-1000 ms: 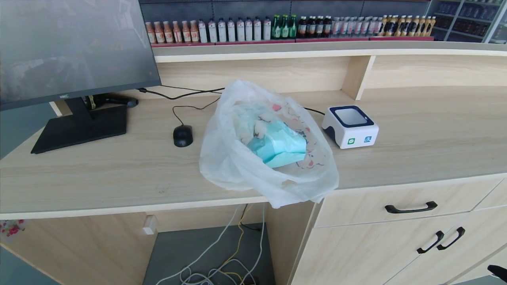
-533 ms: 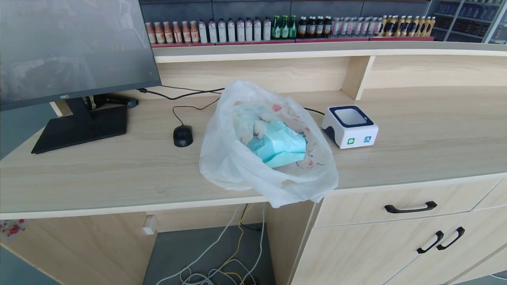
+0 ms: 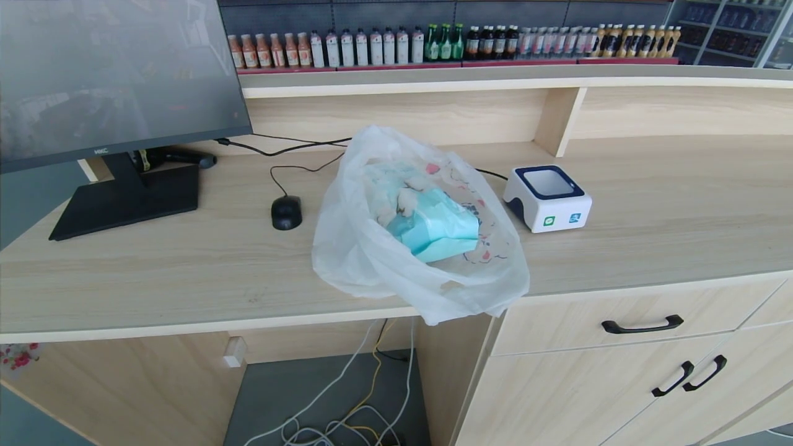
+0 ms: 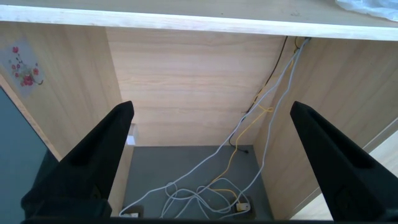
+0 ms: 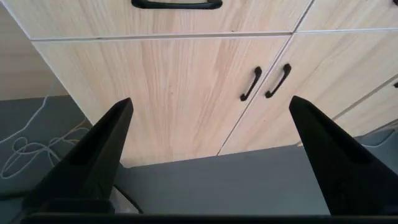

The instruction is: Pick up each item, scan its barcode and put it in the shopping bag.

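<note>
1 shopping bag [image 3: 372,260] mid-frame, 1 teal pack [image 3: 437,226] inside | 1 scanner [image 3: 547,198] | left tool [image 4: 211,162], right tool [image 5: 211,162] released, below bag

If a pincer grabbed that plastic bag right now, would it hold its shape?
Probably not: the shopping bag is thin, crumpled film, so it would likely sag around the teal pack inside. That pack looks soft, so probably light. The bag's lip overhangs the counter, so a push that way might slide it off.
</note>
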